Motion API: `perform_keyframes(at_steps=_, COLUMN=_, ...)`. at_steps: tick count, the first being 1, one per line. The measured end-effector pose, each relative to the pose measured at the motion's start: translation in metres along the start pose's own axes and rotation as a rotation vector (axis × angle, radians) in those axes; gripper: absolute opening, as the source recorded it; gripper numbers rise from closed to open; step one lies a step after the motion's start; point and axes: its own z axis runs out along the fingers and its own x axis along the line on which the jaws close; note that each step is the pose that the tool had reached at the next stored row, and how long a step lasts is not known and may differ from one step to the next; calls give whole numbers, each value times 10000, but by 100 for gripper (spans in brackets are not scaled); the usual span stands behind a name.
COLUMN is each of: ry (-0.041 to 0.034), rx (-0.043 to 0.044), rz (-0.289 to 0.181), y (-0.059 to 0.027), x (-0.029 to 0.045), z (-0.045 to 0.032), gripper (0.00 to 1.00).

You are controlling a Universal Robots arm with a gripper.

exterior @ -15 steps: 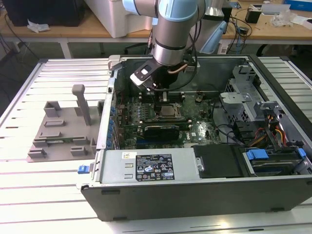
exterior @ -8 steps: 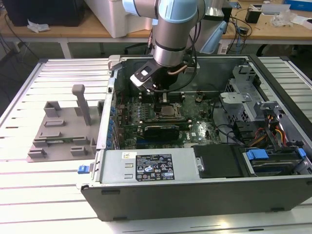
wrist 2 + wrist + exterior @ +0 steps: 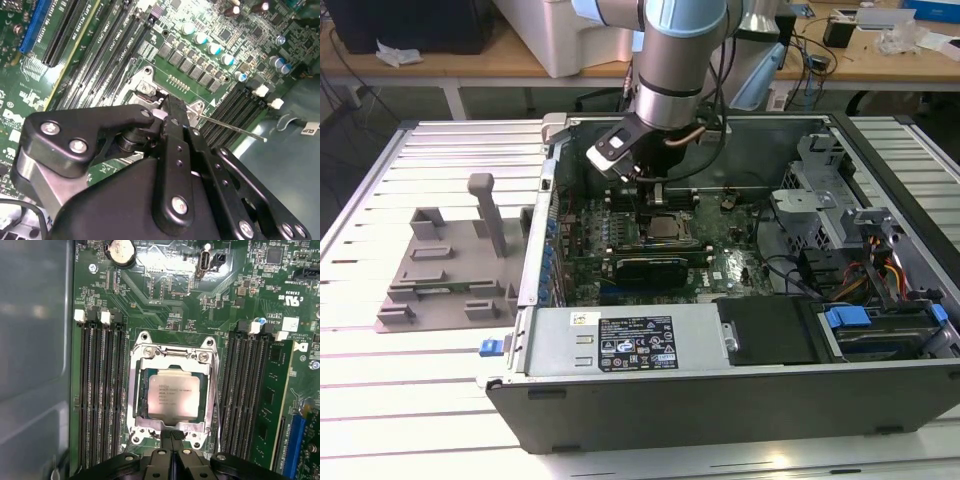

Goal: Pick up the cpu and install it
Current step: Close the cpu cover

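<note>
While lying in silver metal socket frame (image 3: 133,390): small square silvery-grey cpu (image 3: 173,396), paler rim; frame edge partly behind black gripper (image 3: 172,434), closed tight, empty.

The computer case (image 3: 720,425) is open on top. Inside, the cpu (image 3: 173,396) lies exposed within its metal socket frame (image 3: 134,390), with memory slots (image 3: 100,390) banked close on two opposite sides. The drive cage (image 3: 815,200) crowds the exterior view's right; the power supply (image 3: 560,350) blocks the near side.
</note>
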Motion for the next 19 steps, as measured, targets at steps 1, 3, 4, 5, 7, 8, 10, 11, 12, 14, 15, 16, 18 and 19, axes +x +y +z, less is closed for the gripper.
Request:
perform_keyframes(at_steps=1, ry=2, rx=10, rz=-1, y=2, x=0, z=18, gripper=11)
perform_keyframes(at_steps=3, ry=14, rx=18, rz=-2, y=6, x=-1, z=49, gripper=11)
perform_keyframes(at_steps=4, ry=25, rx=20, rz=-4, y=8, x=-1, z=66, gripper=11)
perform_keyframes(at_steps=5, ry=32, rx=21, rz=-4, y=10, x=-1, z=81, gripper=11)
perform_keyframes(at_steps=7, ry=48, rx=24, rz=-8, y=11, x=-3, z=100, gripper=11)
perform_keyframes(at_steps=8, ry=69, rx=23, rz=-13, y=12, x=-2, z=103, gripper=11)
perform_keyframes(at_steps=10, ry=83, rx=21, rz=-30, y=24, x=-3, z=103, gripper=11)
perform_keyframes(at_steps=11, ry=85, rx=23, rz=-36, y=42, x=-4, z=102, gripper=11)
perform_keyframes(at_steps=12, ry=93, rx=52, rz=-47, y=94, x=-8, z=97, gripper=11)
perform_keyframes(at_steps=14, ry=109, rx=184, rz=-56, y=233, x=-19, z=83, gripper=11)
perform_keyframes(at_steps=15, ry=116, rx=225, rz=-60, y=280, x=-23, z=78, gripper=11)
perform_keyframes(at_steps=16, ry=125, rx=262, rz=-62, y=328, x=-26, z=73, gripper=11)
perform_keyframes(at_steps=18, ry=128, rx=281, rz=-67, y=393, x=-32, z=60, gripper=11)
perform_keyframes(at_steps=19, ry=129, rx=281, rz=-67, y=397, x=-32, z=46, gripper=11)
